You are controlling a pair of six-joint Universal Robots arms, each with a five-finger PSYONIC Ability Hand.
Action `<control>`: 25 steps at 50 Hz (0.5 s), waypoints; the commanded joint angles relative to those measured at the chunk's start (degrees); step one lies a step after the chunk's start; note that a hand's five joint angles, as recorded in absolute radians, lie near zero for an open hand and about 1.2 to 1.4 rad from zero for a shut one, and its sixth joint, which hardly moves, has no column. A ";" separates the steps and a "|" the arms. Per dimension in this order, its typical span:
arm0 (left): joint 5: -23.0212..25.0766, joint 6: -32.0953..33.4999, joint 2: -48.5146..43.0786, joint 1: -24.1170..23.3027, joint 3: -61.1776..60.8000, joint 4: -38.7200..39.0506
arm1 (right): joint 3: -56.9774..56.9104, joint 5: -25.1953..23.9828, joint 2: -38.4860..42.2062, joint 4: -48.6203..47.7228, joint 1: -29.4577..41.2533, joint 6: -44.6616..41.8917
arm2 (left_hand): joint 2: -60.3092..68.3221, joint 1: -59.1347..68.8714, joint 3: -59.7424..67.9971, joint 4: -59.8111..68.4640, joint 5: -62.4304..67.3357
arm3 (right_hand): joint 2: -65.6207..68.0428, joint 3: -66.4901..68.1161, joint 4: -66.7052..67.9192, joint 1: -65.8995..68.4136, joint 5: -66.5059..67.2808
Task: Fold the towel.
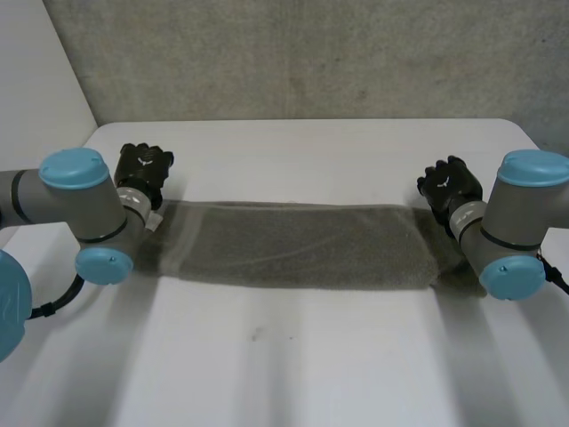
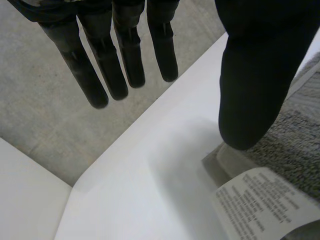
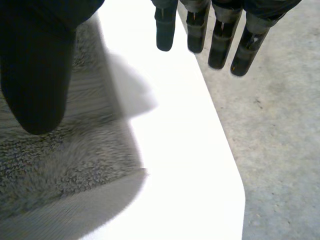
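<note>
**Towel laid out, both hands loose**

Looking at a grey towel (image 1: 298,246) stretched flat as a long strip across the middle of the frame, on the white table (image 1: 293,374). Got the left hand (image 1: 142,169) at the strip's left end, upper left, and the right hand (image 1: 449,185) at its right end, mid right. Checking the left wrist view: fingers (image 2: 100,75) straight, thumb (image 2: 252,90) hanging over the towel's end by a white label (image 2: 260,205), gripping nothing. Same deal in the right wrist view: fingers (image 3: 220,45) straight, thumb (image 3: 35,75) over the towel's corner, nothing pinched. Can't tell whether either thumb touches the cloth.
</note>
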 commanded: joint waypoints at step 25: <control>0.58 -7.72 33.07 -1.08 -31.86 1.05 | 19.72 -4.26 -26.73 23.14 -8.37 36.13 | -18.34 -18.60 -18.35 -18.61 -18.56 | 1.84 2.08 1.63 3.34 1.13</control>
